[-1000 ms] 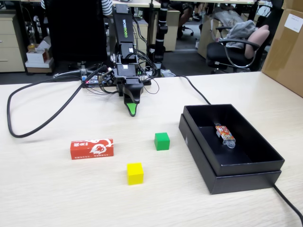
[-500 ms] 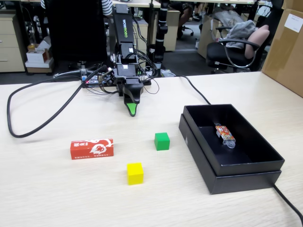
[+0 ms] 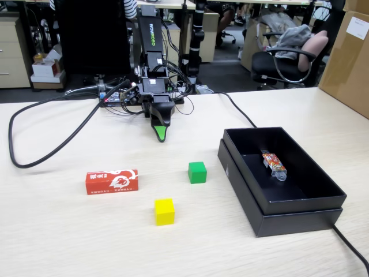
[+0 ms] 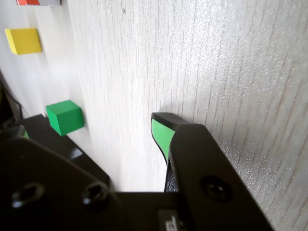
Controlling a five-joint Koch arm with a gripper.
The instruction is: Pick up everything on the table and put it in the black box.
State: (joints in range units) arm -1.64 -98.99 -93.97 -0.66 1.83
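On the pale wood-grain table [image 3: 69, 236] lie a red carton with white print [image 3: 112, 182], a green cube [image 3: 197, 172] and a yellow cube [image 3: 164, 212]. The black box [image 3: 242, 193] stands to their right. My gripper [image 3: 162, 136] hangs tip-down at the back of the table, well behind all three and touching none. In the wrist view my gripper [image 4: 91, 131] is open, with bare table between its green pads [image 4: 161, 132]. That view also holds the green cube [image 4: 65, 117], the yellow cube [image 4: 23, 41] and a sliver of the red carton [image 4: 38, 2].
A small orange-patterned packet [image 3: 273, 163] lies inside the black box. A thick black cable [image 3: 40, 158] loops over the table's left part, and another [image 3: 239, 112] runs behind the box. A brown carton [image 3: 346, 57] stands at the far right.
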